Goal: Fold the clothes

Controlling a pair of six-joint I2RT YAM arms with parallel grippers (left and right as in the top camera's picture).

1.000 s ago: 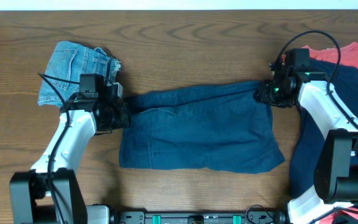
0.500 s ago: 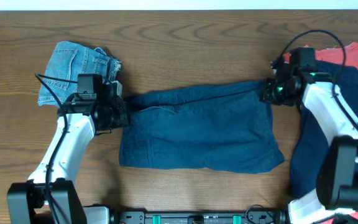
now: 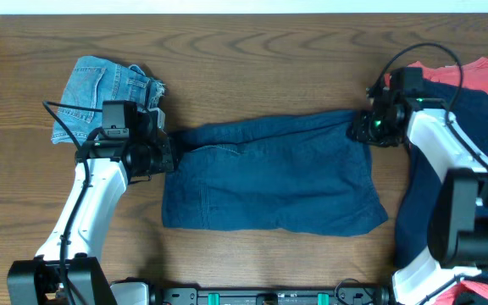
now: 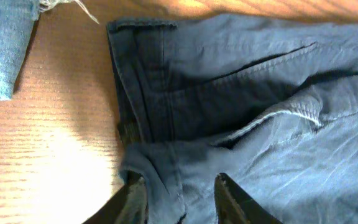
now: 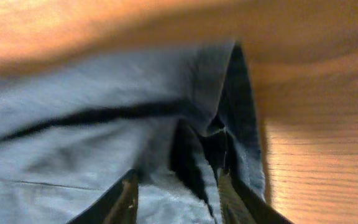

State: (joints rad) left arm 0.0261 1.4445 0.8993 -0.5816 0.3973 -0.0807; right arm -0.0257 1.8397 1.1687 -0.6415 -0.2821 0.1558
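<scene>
The navy-blue shorts (image 3: 269,182) lie spread across the middle of the table. My left gripper (image 3: 166,154) is at their left edge and is partly open around a bunched fold of the navy fabric (image 4: 166,168), which sits between the fingers (image 4: 178,183). My right gripper (image 3: 359,129) is at the shorts' upper right corner. Its fingers (image 5: 178,186) are partly open around the dark folded edge (image 5: 229,106). The right edge stays low, near the table surface.
Light-blue frayed denim shorts (image 3: 100,89) lie at the back left, just behind my left arm. A coral-red shirt (image 3: 473,72) and more navy fabric (image 3: 481,144) are piled at the right edge under my right arm. The bare wood table (image 3: 252,59) lies behind.
My right gripper shifted a little right and back, then returned. My left arm eased slightly left. The shorts lie as before.
</scene>
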